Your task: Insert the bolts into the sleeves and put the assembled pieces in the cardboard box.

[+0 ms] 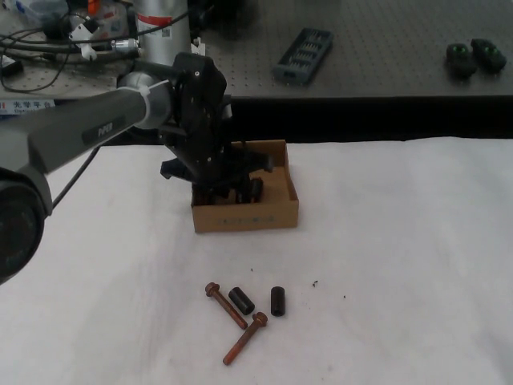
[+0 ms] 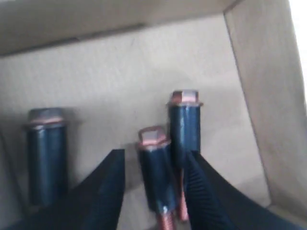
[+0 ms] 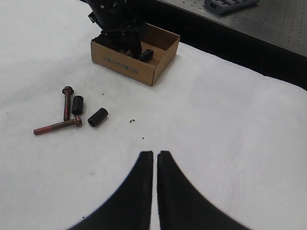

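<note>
My left gripper [image 1: 228, 188] is lowered into the cardboard box [image 1: 244, 218]. In the left wrist view its fingers [image 2: 105, 191] stand open on either side of an assembled piece [image 2: 156, 177], a copper bolt inside a black sleeve, on the box floor [image 2: 259, 96]. Two more assembled pieces [image 2: 184, 127] [image 2: 46, 153] lie beside it. On the white cloth in front of the box lie two loose bolts [image 1: 225, 305] [image 1: 244, 338] and two black sleeves [image 1: 241, 301] [image 1: 277, 301]. My right gripper [image 3: 155, 155] hovers shut and empty over the cloth, well to the side of those parts [image 3: 77, 105].
Behind the cloth runs a dark perforated bench with a blue-grey ribbed tray [image 1: 303, 53], two dark round items [image 1: 474, 56] and a tangle of cables [image 1: 48, 40]. The cloth to the right of the box is bare.
</note>
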Available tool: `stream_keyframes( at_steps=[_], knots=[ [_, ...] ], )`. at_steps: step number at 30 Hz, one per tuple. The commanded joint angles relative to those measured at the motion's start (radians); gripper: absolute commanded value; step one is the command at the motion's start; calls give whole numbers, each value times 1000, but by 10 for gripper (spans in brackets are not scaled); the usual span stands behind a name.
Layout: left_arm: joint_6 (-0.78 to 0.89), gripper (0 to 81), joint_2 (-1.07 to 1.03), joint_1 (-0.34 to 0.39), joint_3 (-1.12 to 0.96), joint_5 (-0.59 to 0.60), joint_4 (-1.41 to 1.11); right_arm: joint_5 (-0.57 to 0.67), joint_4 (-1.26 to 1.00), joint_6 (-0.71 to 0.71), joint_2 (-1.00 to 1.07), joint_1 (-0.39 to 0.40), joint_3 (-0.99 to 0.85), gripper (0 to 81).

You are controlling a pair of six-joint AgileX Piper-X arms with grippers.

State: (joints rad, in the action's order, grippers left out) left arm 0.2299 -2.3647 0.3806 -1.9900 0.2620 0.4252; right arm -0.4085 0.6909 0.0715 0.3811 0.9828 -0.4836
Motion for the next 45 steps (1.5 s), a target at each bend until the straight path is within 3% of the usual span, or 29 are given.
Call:
stream_keyframes(
  at_steps=[1, 5, 11, 13, 21, 31, 34, 41, 45],
  knots=[
    [99, 292, 3, 3, -38, 11, -25, -1, -1, 2, -9, -5, -4, 38],
    [137, 273, 22, 1, -77, 80, -38, -1, -4, 2, -9, -5, -4, 38],
    [137, 97, 99, -32, -92, 157, 5, 9, -112, 2, -9, -5, -7, 38],
    [131, 74, 126, -56, -92, 151, 77, 34, -124, 2, 4, -5, -15, 38],
    [-159, 74, 240, -128, -92, 52, 497, 218, -110, 95, 192, -5, -82, 38],
    [-135, 74, 363, -148, -70, -83, 621, 453, -118, 116, 583, -35, -266, 36],
    [-124, 74, 421, -149, -8, -91, 606, 509, -120, 116, 665, -75, -325, 1],
    [-75, 74, 646, -149, 370, -129, 457, 572, -122, 115, 790, -168, -408, 214],
    [-5, 74, 819, -149, 648, -127, 266, 583, -124, 83, 867, -184, -432, 241]
  ],
)
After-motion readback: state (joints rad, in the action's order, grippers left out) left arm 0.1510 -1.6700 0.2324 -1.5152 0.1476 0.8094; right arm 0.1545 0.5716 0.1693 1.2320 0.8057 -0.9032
